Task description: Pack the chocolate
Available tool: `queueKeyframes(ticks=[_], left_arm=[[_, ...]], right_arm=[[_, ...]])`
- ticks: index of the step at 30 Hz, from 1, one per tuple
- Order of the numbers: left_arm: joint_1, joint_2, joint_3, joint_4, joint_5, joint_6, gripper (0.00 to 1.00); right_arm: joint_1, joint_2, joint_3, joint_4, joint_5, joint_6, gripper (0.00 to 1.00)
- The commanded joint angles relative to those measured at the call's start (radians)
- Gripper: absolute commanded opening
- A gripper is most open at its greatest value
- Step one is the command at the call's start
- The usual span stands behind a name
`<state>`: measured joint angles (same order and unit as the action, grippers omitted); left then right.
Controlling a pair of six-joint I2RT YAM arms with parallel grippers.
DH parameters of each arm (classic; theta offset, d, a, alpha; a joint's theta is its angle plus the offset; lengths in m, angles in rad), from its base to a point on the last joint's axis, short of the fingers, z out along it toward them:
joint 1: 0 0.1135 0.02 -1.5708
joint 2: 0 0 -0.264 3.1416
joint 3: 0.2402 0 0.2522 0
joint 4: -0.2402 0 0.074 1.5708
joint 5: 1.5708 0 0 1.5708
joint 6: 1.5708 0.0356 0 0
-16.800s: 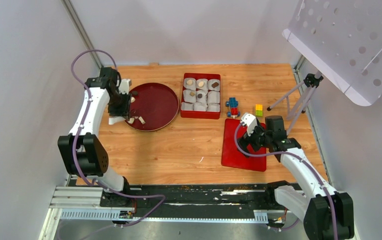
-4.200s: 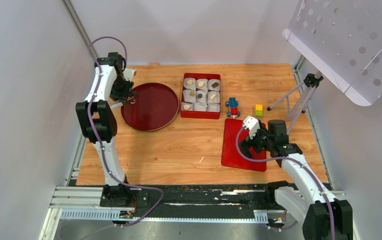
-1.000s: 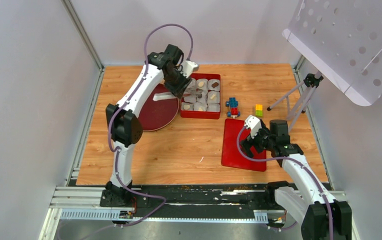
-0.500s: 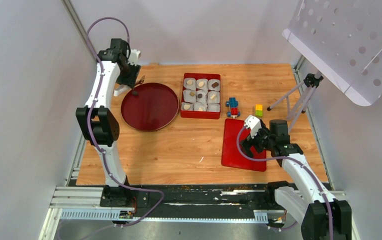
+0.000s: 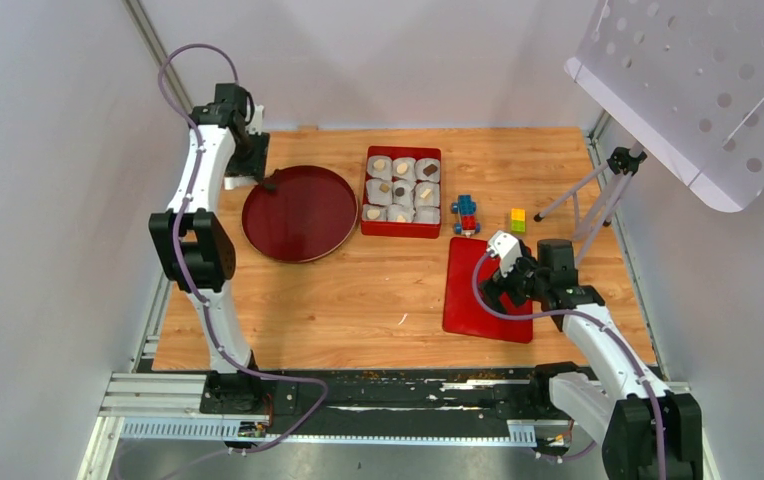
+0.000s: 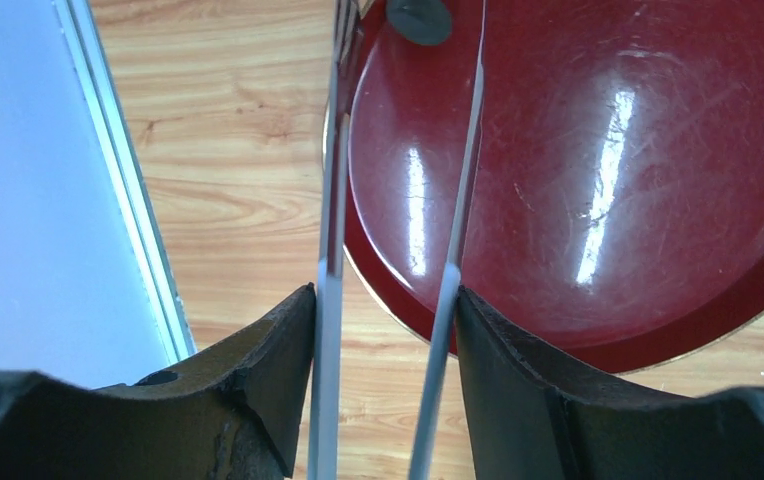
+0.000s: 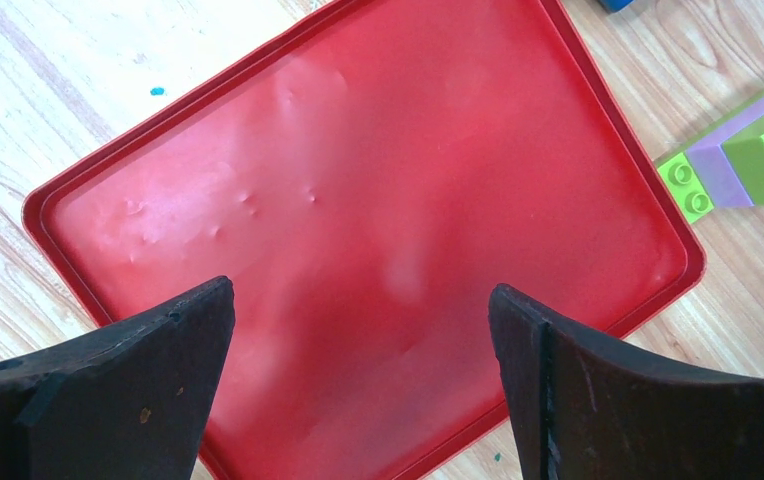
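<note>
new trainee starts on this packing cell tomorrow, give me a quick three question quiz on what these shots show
1. True or false: the right gripper is shut.
2. What does the left gripper hold? A) a spoon B) tweezers C) a brush
3. How many paper cups sit in the red box?

Key: 1 false, it is open above the flat red tray. 2 B. 3 nine.
</note>
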<state>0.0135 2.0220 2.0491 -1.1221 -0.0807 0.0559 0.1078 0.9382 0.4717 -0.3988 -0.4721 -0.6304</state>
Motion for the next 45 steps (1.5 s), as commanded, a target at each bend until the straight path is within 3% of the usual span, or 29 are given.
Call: queueKeyframes(ticks=[1,10,15,20,26,30,35,39,45], left_arm=[[0.021,0.018,0.002,0.032,0.011,-0.051,0.60],[0.031,0.057,0.022,0.038,0.042,-0.071,0.57],[0.031,0.020,0.004,0.030,0.116,0.022,0.59],[0.041,-0.099,-0.153,0.074,0.242,0.284,0.64],[0.122,-0.361,-0.509,0.211,0.347,0.580,0.68],[0.176,-0.431,-0.638,0.223,0.379,0.663,0.65],[0.204,-0.435,-0.715,0.186,0.411,0.779,0.55],[0.229,-0.431,-0.775,0.218,0.393,0.824,0.52],[0.251,-0.383,-0.758,0.222,0.385,0.834,0.48]], right_arm=[[-0.005,0.015,0.023,0.022,-0.015,-0.003,0.98],[-0.005,0.036,0.047,0.003,-0.014,-0.006,0.98],[-0.006,0.039,0.049,0.000,-0.010,-0.007,0.98],[-0.006,0.037,0.040,0.012,-0.014,-0.005,0.98],[-0.005,0.017,0.042,0.009,-0.017,0.006,0.98],[-0.005,0.014,0.058,-0.002,-0.035,0.026,0.98],[-0.005,0.016,0.093,-0.029,-0.058,0.032,0.98],[-0.004,0.018,0.144,-0.083,-0.086,0.017,0.97],[0.003,0.023,0.196,-0.102,-0.102,0.025,0.97]])
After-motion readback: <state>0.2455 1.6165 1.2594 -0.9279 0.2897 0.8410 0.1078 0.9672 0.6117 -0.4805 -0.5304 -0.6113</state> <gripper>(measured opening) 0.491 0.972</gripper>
